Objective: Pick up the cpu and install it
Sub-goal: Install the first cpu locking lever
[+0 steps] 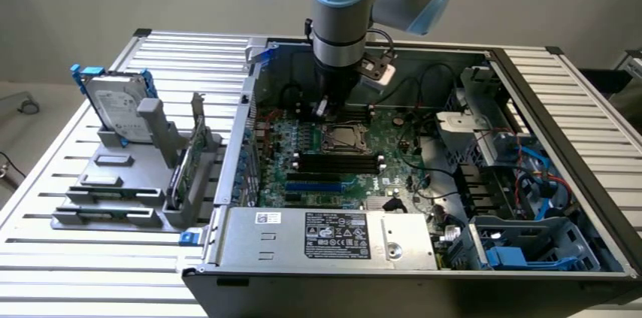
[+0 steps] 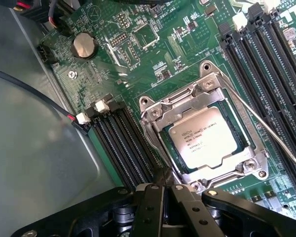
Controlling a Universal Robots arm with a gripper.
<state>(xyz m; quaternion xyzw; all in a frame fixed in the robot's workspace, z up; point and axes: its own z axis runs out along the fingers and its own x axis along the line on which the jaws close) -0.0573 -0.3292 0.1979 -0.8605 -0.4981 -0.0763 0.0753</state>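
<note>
A hard drive (image 1: 117, 104) stands upright beside the computer case (image 1: 561, 92).

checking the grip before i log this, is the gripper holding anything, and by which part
Nothing is held. The gripper has its jaws shut with nothing between them, beside the socket, where the cpu already lies.

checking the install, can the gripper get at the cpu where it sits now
Probably yes. The cpu lies in the socket with its top bare, framed by the metal bracket, and nothing lies over it. The shut gripper hangs just beside the socket's edge, so the way from above looks free.
</note>
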